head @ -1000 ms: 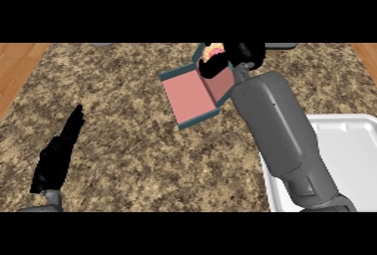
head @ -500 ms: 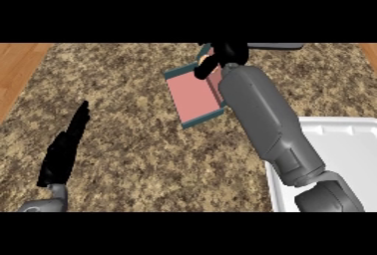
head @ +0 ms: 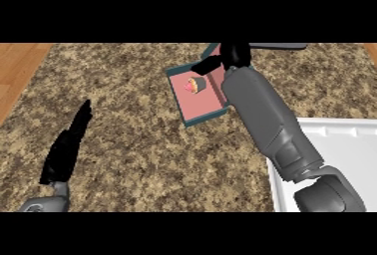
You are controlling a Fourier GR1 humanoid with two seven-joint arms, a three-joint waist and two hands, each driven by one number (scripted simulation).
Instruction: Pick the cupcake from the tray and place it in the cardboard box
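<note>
Now you see the cupcake (head: 195,84) lying inside the cardboard box (head: 200,102) near the bench's far edge; right hand (head: 234,53) above it, fingers undeterminable; left hand (head: 68,149) flat, fingers straight, empty.

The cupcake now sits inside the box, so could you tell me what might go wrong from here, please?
1. The right hand hangs close above the box, so pulling back could nudge it or tip the cupcake.
2. The right forearm covers the box's right edge, so a low retreat might drag it toward the white tray.
</note>
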